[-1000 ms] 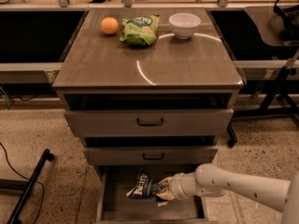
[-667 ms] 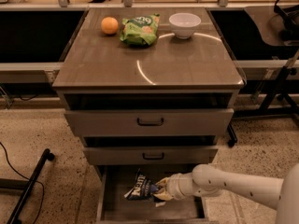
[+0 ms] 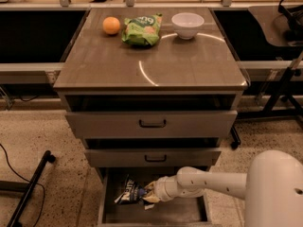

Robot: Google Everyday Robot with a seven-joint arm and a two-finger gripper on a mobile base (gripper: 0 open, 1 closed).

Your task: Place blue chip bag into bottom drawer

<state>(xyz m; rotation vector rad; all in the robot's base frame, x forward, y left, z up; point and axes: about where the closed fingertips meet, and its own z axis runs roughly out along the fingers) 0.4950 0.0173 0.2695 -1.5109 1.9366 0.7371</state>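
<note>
Nearest, lower right: pale rounded robot body [image 3: 279, 193], with a white arm [image 3: 213, 183] reaching leftward from it into the bottom drawer [image 3: 189, 213]. Hand [image 3: 149, 194]: at the arm's left end, low inside the bottom drawer, its jaws opening at the right edge of the blue chip bag [image 3: 129, 193]. Blue chip bag: dark, crinkled, with white lettering, tilted over the left half of the drawer floor; whether its lower edge touches the floor cannot be told. Bottom drawer: pulled open, grey floor showing to the right of the hand. Left of the cabinet, on speckled flooring: a black stand leg [image 3: 28, 190] and a thin dark cable [image 3: 14, 171]. Above the bottom drawer: middle drawer [image 3: 189, 157], handled, pulled out a little. Above that: top drawer [image 3: 104, 123], handled, also pulled out a little. Desk [image 3: 189, 65]: brown top with a curved glare streak. At its far edge, left to right: an orange [image 3: 111, 25]; a green chip bag [image 3: 142, 30] just beside it; a white bowl [image 3: 188, 24], upright, near the green bag's right side.
</note>
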